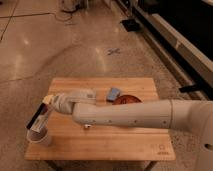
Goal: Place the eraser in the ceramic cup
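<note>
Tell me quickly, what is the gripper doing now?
Gripper: shut on the eraser, tilted just above the ceramic cup at the table's front left corner.
</note>
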